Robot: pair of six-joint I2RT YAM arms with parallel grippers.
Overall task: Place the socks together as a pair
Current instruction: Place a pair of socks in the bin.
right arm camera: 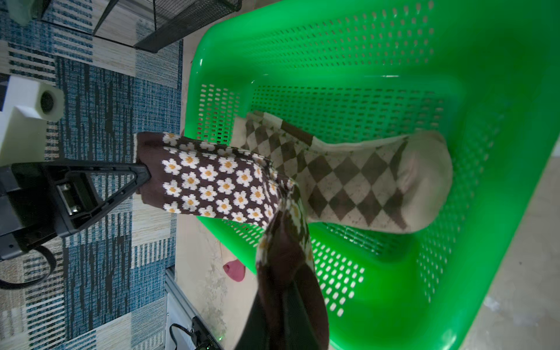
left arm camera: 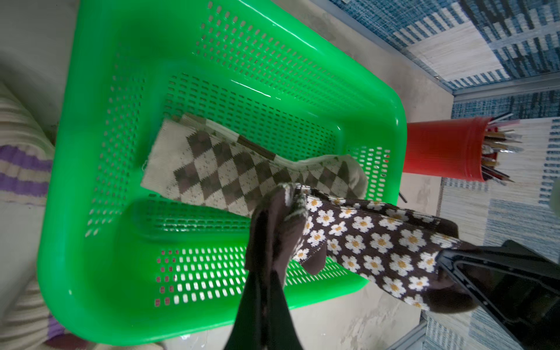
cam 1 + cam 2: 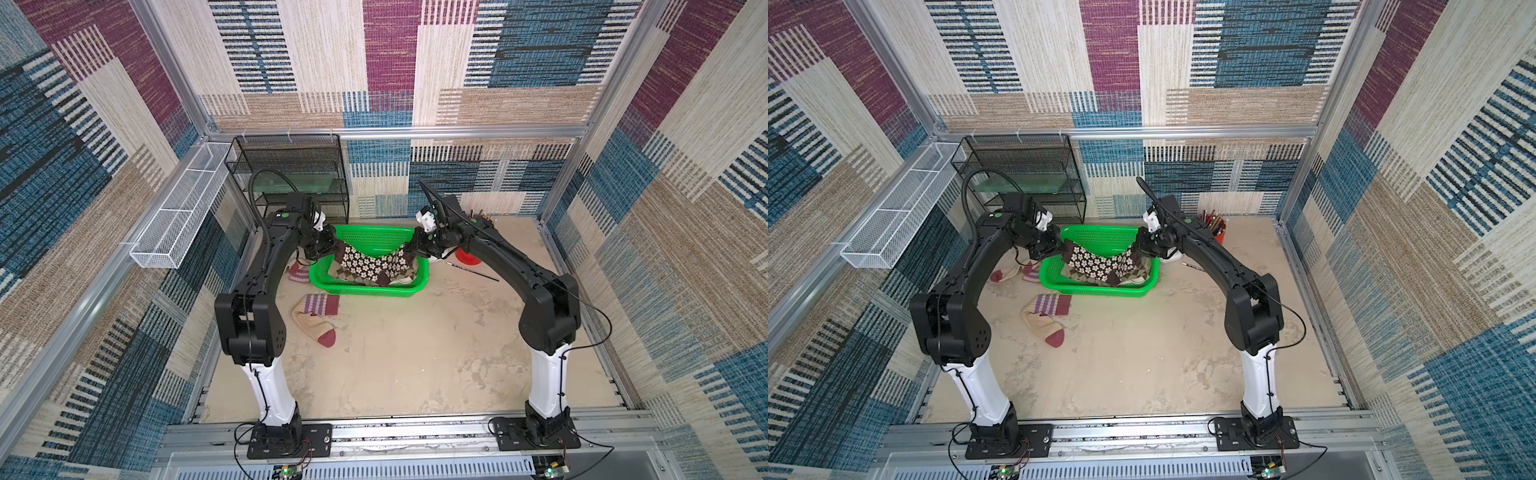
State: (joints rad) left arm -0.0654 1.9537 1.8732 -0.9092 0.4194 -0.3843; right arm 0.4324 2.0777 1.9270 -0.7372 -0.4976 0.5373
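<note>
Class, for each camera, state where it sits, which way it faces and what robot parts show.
Top views: overhead, from behind, looking down; left arm, right arm, green basket.
Left wrist: on left arm, facing basket; left gripper pinching daisy socks.
Right wrist: on right arm, facing basket; right gripper pinching them.
Shared: argyle sock in basket.

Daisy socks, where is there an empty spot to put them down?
The widest bare patch is the table in front of the green basket, right of the striped sock. Crowded: the basket, where the argyle sock lies under the daisy socks, and near the red cup.
</note>
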